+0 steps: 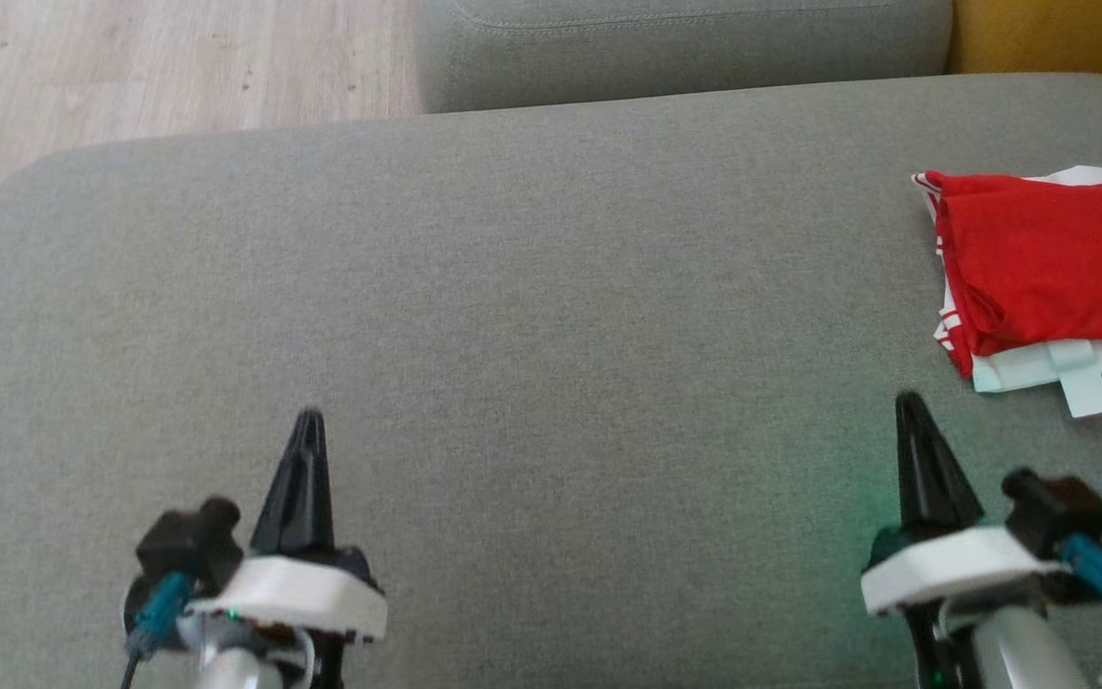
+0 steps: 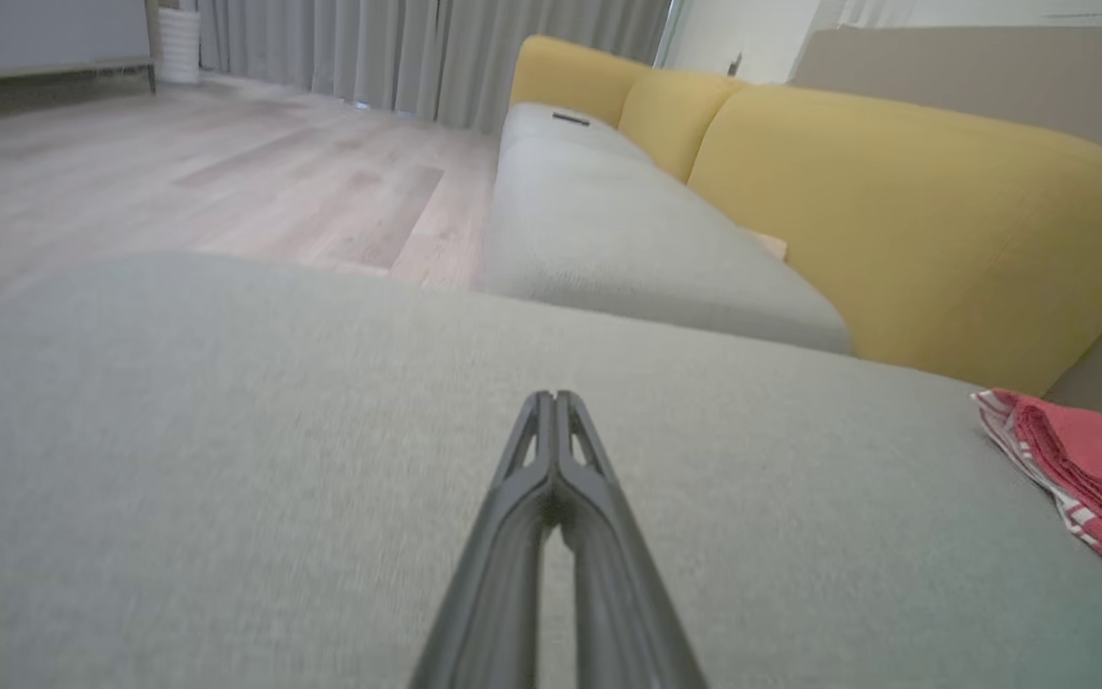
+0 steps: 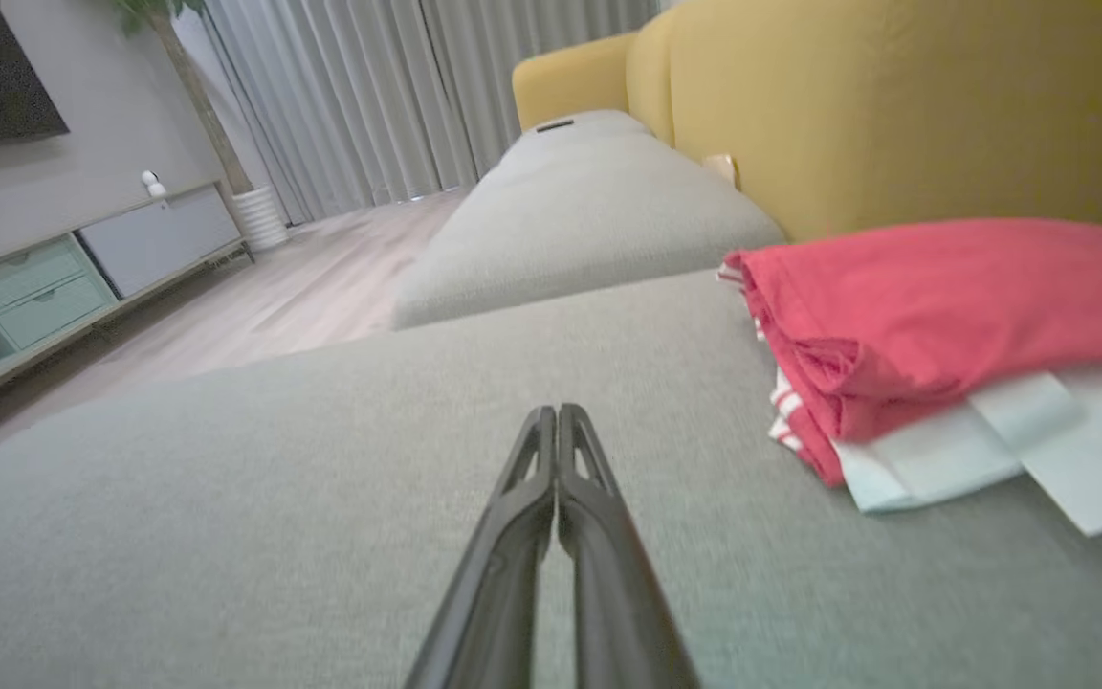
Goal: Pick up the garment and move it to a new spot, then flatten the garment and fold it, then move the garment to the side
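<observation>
The garment [image 1: 1048,273] is red with white trim and lies folded at the far right of the grey cushion [image 1: 551,316], running off the head view's right edge. It shows at the right in the left wrist view [image 2: 1082,464] and large at the right in the right wrist view [image 3: 943,316]. My left gripper [image 1: 310,419] hovers over the cushion's lower left, shut and empty. My right gripper [image 1: 909,400] sits at the lower right, shut and empty, a short way below and left of the garment. Its tips [image 3: 557,413] and the left tips [image 2: 553,397] are pressed together.
A second grey seat cushion [image 1: 685,48] lies beyond the one I work on, with yellow backrests [image 3: 895,105] to the right. Wooden floor [image 1: 159,67] runs past the cushion's left edge. A low TV cabinet [image 3: 82,277] and curtains stand far off.
</observation>
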{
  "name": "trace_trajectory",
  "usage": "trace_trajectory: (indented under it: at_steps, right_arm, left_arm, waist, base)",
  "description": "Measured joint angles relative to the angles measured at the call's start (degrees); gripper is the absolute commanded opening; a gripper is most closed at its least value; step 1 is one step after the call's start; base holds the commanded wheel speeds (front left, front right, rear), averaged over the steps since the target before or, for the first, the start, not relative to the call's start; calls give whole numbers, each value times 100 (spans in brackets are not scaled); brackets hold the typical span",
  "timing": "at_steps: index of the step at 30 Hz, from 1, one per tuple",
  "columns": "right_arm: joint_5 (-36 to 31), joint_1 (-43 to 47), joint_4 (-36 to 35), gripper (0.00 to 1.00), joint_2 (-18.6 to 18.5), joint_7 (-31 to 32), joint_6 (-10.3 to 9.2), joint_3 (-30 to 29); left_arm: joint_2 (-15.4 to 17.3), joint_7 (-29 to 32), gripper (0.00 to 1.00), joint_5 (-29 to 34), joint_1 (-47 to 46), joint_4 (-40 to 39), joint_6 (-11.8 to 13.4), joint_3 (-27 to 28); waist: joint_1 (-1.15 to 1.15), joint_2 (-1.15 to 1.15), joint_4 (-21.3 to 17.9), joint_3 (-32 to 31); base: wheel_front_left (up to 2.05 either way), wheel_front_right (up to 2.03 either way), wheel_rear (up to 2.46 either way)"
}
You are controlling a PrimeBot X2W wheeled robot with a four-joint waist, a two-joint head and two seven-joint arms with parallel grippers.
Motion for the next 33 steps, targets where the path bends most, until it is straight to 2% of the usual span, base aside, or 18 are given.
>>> trace_trajectory:
  at_steps: [33]
  right_arm:
    - [2151,93,-27,0,-2,441,-1,-142]
  left_arm:
    - [51,434,0,-2089,36,233,-274,212]
  waist:
    - [0,0,-37,-100]
  base:
    - [0,0,0]
